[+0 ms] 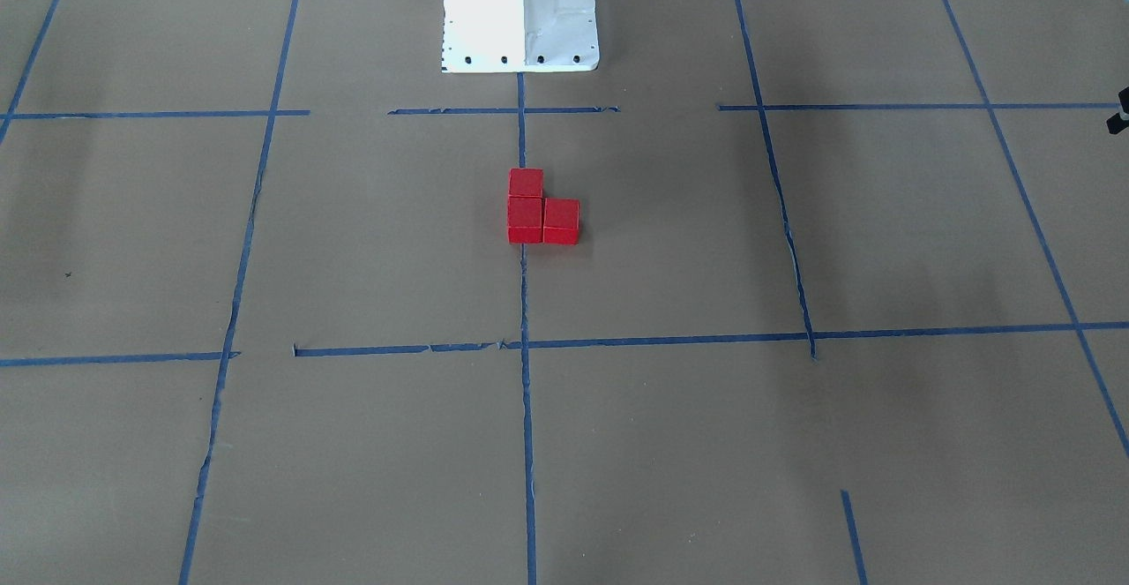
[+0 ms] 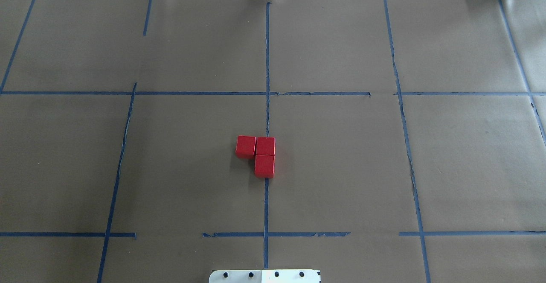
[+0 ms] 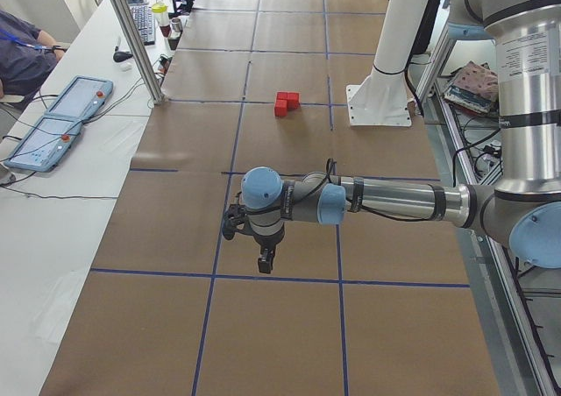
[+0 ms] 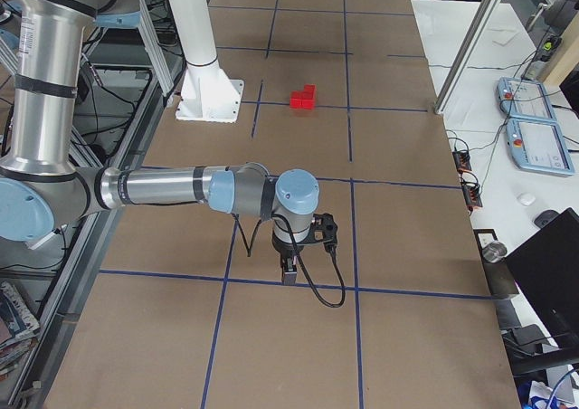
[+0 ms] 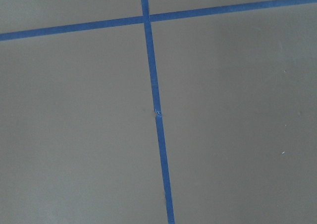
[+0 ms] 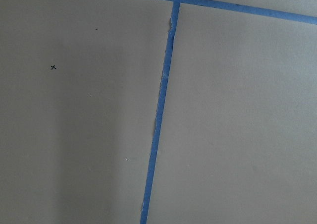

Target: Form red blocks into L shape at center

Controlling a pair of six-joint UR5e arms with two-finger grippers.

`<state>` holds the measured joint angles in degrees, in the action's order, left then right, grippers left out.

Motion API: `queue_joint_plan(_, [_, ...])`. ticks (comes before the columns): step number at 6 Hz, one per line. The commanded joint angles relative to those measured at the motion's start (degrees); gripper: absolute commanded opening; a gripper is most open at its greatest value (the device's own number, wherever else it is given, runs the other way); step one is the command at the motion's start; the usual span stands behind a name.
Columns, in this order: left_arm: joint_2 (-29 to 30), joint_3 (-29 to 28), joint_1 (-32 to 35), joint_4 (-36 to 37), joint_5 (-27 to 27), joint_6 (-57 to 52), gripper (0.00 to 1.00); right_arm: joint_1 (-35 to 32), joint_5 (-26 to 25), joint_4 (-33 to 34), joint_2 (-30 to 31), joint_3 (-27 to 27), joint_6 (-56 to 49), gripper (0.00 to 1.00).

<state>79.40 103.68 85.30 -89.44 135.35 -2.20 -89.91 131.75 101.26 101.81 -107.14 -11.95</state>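
Three small matte bright-red cubes (image 2: 265, 146), plain-faced, stand out near the white metal base pedestal (image 1: 520, 11). The brown paper-covered bench (image 2: 341, 167) carries a grid of blue tape lines (image 2: 267, 61).

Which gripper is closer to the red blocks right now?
Neither clearly; they look about equally far. The left gripper hangs over the table, well toward its left end from the red blocks; the right gripper mirrors it toward the right end.
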Motion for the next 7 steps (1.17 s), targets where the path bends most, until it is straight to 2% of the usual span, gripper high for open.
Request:
queue_joint_plan(1, [-0.48,-0.14,-0.04,0.40,0.00,-0.08,1.00,0.00,0.00,0.08,0.05,0.00,-0.01,1.00])
queue_joint_plan(7, [-0.65,-0.85,-0.04,0.40,0.00,-0.08,1.00,0.00,0.00,-0.01,0.23,0.09,-0.09,1.00])
